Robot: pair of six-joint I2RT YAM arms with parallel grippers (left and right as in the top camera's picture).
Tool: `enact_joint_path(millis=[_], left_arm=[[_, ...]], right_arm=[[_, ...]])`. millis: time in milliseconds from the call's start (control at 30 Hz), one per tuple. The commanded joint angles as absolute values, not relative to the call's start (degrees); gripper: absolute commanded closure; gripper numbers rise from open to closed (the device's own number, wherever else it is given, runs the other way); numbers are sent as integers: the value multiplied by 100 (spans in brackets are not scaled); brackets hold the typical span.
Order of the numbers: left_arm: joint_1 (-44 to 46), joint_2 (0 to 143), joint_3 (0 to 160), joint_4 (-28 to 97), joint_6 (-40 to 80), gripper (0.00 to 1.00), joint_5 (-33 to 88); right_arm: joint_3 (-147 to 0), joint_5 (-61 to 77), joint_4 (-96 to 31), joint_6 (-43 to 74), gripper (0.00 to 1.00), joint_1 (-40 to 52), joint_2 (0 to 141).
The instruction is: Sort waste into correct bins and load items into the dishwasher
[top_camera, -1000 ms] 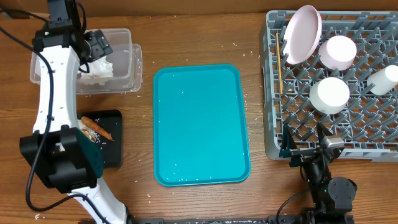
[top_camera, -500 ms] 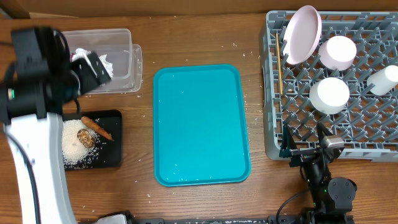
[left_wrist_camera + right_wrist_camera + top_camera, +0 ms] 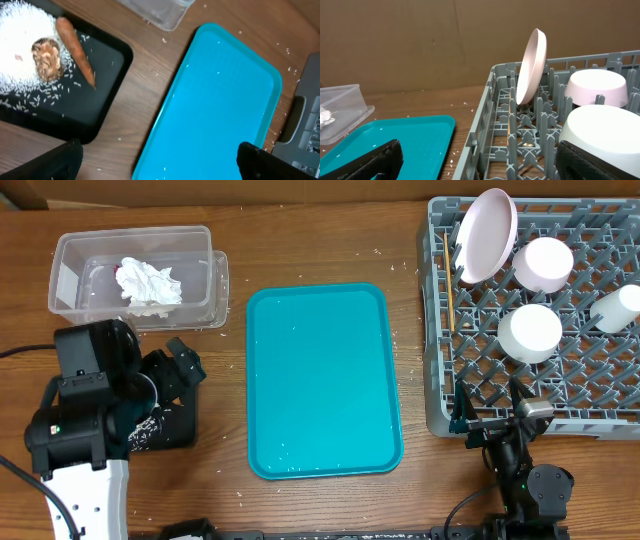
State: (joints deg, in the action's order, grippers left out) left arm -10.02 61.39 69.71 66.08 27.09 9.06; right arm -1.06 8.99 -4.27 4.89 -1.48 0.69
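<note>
A crumpled white napkin (image 3: 148, 283) lies in the clear tub (image 3: 75, 255) at the back left. My left gripper (image 3: 182, 372) is open and empty above the black tray (image 3: 180, 430), which my arm mostly hides from overhead. In the left wrist view the gripper (image 3: 160, 167) hangs over the tray's right rim (image 3: 107, 95); the tray holds rice (image 3: 17, 60), a brown lump (image 3: 46, 60) and a carrot piece (image 3: 75, 52). The grey rack (image 3: 570, 395) holds the plate (image 3: 487, 235), two bowls (image 3: 543, 263) (image 3: 530, 332), a cup (image 3: 618, 308) and a chopstick (image 3: 448, 280). My right gripper (image 3: 490, 418) is open at the rack's front left corner.
The teal tray (image 3: 322, 380) lies between the bins and the rack, with a few rice grains on it; it also shows in the left wrist view (image 3: 225, 110) and the right wrist view (image 3: 395, 137). Loose grains dot the wooden table.
My left arm has pulled back from over the clear tub toward the front and now hangs over the black tray. The napkin stays in the tub. The right arm has not moved.
</note>
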Motion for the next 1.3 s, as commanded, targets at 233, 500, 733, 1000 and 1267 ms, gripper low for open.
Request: enact_joint_path(millis=[233, 500, 733, 1000, 1267], left_arm=[[-1007, 6521, 6919, 6945, 2565, 0, 834], [-679, 6414, 6571, 6744, 2178, 0, 1015], [97, 5284, 4989, 4661, 270, 0, 1015], [292, 2980, 2215, 1170, -172, 0, 1015], [292, 1811, 738, -89, -174, 0, 1007]], right_arm=[[-47, 908, -397, 467, 0, -163, 16], [-47, 908, -397, 467, 0, -163, 16], [-47, 908, -397, 467, 0, -163, 16], [-47, 908, -397, 467, 0, -163, 16], [-47, 908, -397, 467, 0, -163, 16]])
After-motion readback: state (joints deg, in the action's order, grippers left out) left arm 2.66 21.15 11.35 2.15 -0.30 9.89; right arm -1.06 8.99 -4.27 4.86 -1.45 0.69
